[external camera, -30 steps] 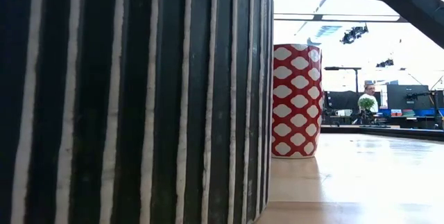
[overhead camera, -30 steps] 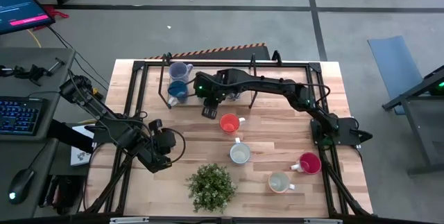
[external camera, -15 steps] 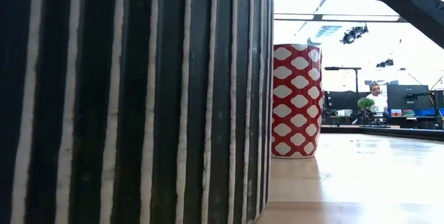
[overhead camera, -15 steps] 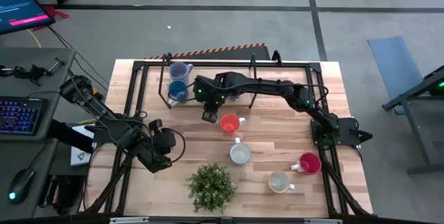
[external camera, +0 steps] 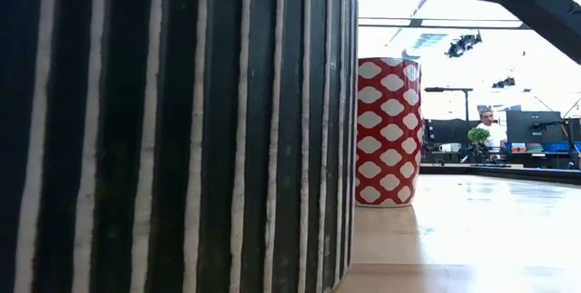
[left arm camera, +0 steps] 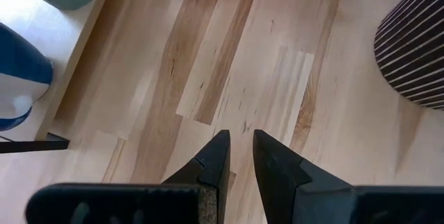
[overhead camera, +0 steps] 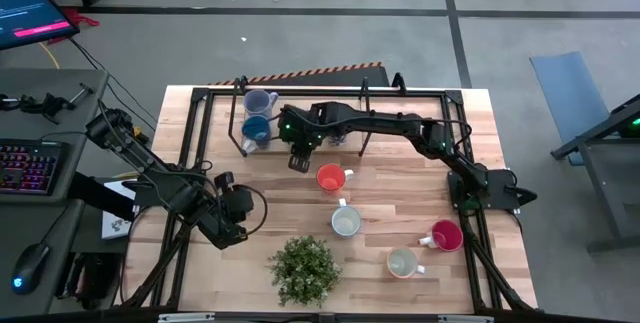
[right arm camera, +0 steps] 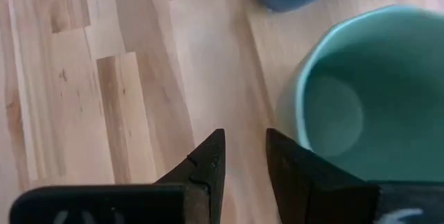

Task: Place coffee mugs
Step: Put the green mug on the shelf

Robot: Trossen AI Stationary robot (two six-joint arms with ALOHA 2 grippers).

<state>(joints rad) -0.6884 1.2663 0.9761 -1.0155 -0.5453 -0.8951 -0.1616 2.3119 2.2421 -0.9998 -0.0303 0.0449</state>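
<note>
My right gripper (overhead camera: 298,160) reaches across to the far left of the table and hangs low over the wood. Its fingers (right arm camera: 244,148) stand open a little with only bare table between them. A green mug (right arm camera: 347,106) stands upright right beside one finger; the arm hides it in the high view. A blue mug (overhead camera: 256,129) and a grey-blue mug (overhead camera: 260,101) stand just beyond. An orange mug (overhead camera: 331,177), a white mug (overhead camera: 346,222), a red mug (overhead camera: 446,235) and a cream mug (overhead camera: 403,262) stand upright on the table. My left gripper (left arm camera: 239,148) waits near the left edge, narrowly open and empty.
A leafy plant (overhead camera: 305,268) in a black-and-white striped pot (external camera: 172,130) stands at the near edge. A black frame (overhead camera: 200,123) runs around the table. Bare wood lies between the orange mug and my left gripper. A person (external camera: 490,125) sits far behind the table.
My right gripper has come down a little toward the table beside the green mug, its fingers as far apart as before. No mug has moved.
</note>
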